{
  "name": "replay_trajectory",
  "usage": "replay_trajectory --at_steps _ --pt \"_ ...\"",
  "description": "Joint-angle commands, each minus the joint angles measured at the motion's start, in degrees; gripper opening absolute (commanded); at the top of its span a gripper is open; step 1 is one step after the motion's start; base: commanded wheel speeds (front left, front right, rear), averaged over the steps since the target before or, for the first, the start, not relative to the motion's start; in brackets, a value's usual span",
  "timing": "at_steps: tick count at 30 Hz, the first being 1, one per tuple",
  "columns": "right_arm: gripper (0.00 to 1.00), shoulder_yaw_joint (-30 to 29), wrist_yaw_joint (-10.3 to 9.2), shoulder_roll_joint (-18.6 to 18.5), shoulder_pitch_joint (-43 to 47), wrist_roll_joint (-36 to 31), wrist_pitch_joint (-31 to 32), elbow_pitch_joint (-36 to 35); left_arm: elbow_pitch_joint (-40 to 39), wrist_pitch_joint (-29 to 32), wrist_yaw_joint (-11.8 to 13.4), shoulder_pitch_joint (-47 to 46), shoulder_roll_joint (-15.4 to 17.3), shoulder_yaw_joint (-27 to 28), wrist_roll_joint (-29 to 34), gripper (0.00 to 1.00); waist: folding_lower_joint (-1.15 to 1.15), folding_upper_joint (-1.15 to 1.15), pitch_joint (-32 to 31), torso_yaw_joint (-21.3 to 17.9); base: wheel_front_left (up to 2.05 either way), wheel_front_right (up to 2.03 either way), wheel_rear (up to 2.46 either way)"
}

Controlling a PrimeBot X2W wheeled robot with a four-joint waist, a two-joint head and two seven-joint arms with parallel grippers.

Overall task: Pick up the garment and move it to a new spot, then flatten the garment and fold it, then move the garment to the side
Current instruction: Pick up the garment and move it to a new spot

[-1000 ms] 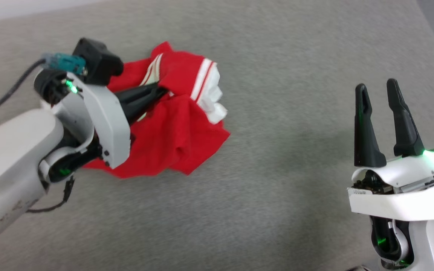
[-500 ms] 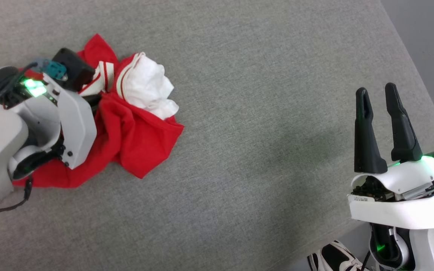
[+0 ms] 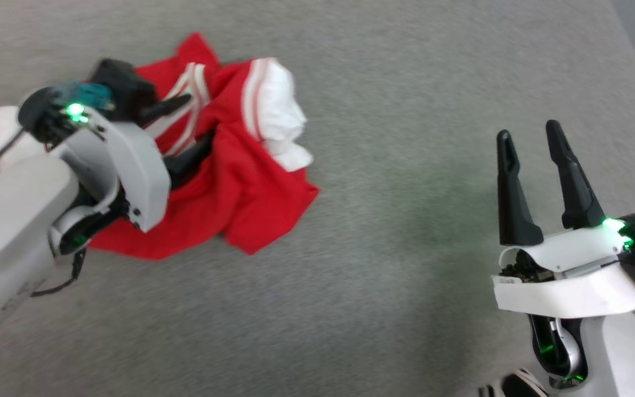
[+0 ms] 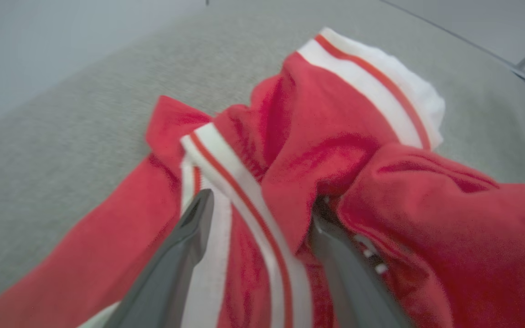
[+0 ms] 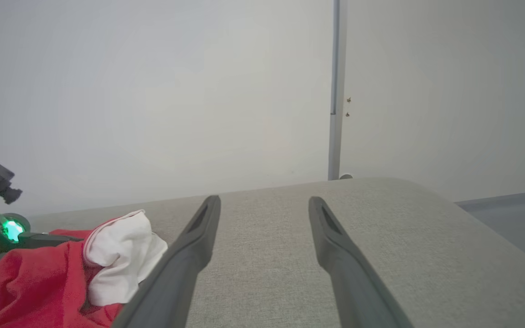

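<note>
The garment [image 3: 251, 187] is a bright red T-shirt with white sleeves and striped trim, lying crumpled in a heap on the grey surface at the left of the head view. My left gripper [image 3: 199, 118] is open over it, and its dark fingers [image 3: 185, 160] straddle a fold. In the left wrist view a striped red fold of the garment [image 4: 426, 218] lies loose between the spread fingers of the left gripper [image 4: 262, 200], covering one tip. Far to the right my right gripper [image 3: 528, 129] [image 5: 263, 200] stands open and holds nothing. The garment [image 5: 39, 282] also appears low left in the right wrist view.
A grey fabric-covered surface [image 3: 394, 275] carries everything; its rounded edge runs down the right side. A shoe [image 3: 516, 386] shows on the floor below my right arm. Behind the surface stands a pale wall with a vertical post [image 5: 335, 91].
My left gripper has gone from shut on the garment to open, fingers now spread over the heap. The head camera shifted between frames. My right gripper stays open.
</note>
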Motion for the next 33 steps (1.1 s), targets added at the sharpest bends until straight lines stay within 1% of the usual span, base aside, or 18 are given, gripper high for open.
replay_trajectory --at_steps 1,3,7,10,12,14,17,21,24,28,30,32,33 --pt "1.00 -0.15 -0.07 -0.04 -0.56 -1.21 -0.05 0.82 0.54 -1.99 0.31 -0.28 0.38 -0.13 -1.16 1.00 0.00 0.00 -6.87 8.17 0.00 0.00 0.00" --pt "1.00 -0.41 -0.07 -0.05 -0.88 -2.36 -0.05 2.50 0.12 -5.92 0.26 -0.23 -0.32 -0.03 -3.39 1.00 0.00 0.00 -8.44 10.56 0.00 0.00 0.00" --pt "1.00 -1.55 -0.07 -0.06 -1.18 -4.98 -0.05 5.77 -1.08 -12.89 0.26 2.44 -0.52 -0.05 -7.78 1.00 0.00 0.00 -11.46 14.92 0.00 0.00 0.00" --pt "1.00 -2.55 -0.07 -0.05 -0.68 -6.63 -0.05 7.97 -1.47 -16.00 0.26 5.62 -0.64 0.58 -10.45 1.00 0.00 0.00 -13.47 17.80 0.00 0.00 0.00" --pt "1.00 -3.62 -0.07 -0.05 -0.04 -7.90 -0.05 9.32 -0.98 -16.76 0.26 8.54 -0.98 2.13 -11.82 1.00 0.00 0.00 -14.62 19.66 0.00 0.00 0.00" --pt "1.00 -4.45 -0.07 -0.06 0.41 -8.83 -0.05 10.64 -0.88 -16.97 0.26 12.32 -1.63 6.92 -12.33 1.00 0.00 0.00 -15.46 21.30 0.00 0.00 0.00" --pt "1.00 -6.09 -0.07 -0.05 1.68 -10.45 -0.05 12.15 -0.20 -16.85 0.26 21.19 -3.68 16.04 -10.60 1.00 0.00 0.00 -16.67 23.65 0.00 0.00 0.00" --pt "1.00 -8.48 -0.07 -0.05 3.63 -11.90 -0.06 13.39 0.28 -16.88 0.26 32.76 -7.13 28.88 -6.53 1.00 0.00 0.00 -18.02 26.40 0.00 0.00 0.00" --pt "1.00 -10.64 -0.07 -0.01 5.02 -12.69 -0.05 13.68 -0.12 -16.89 0.26 40.62 -9.38 36.56 -2.80 1.00 0.00 0.00 -18.67 28.01 0.00 0.00 0.00" --pt "1.00 -13.03 -0.07 -0.02 6.92 -13.76 -0.02 13.35 -2.72 -16.90 0.26 47.73 -11.38 45.49 1.96 1.00 0.00 0.00 -19.28 29.67 0.00 0.00 0.00" --pt "1.00 -14.10 -0.07 -0.02 7.85 -14.09 0.25 12.94 -3.91 -16.89 0.26 50.76 -11.70 48.83 6.50 1.00 0.00 0.00 -19.67 30.25 0.00 0.00 0.00" --pt "1.00 -15.13 -0.07 -0.02 8.81 -14.15 0.54 12.34 -5.46 -16.89 0.25 53.36 -12.96 52.72 9.47 1.00 0.00 0.00 -20.06 30.52 0.00 0.00 0.00" --pt "1.00 -15.49 -0.07 -0.04 9.15 -14.06 0.76 12.02 -6.02 -16.90 0.26 54.47 -12.87 54.60 11.70 1.00 0.00 0.00 -20.19 30.51 0.00 0.00 0.00"
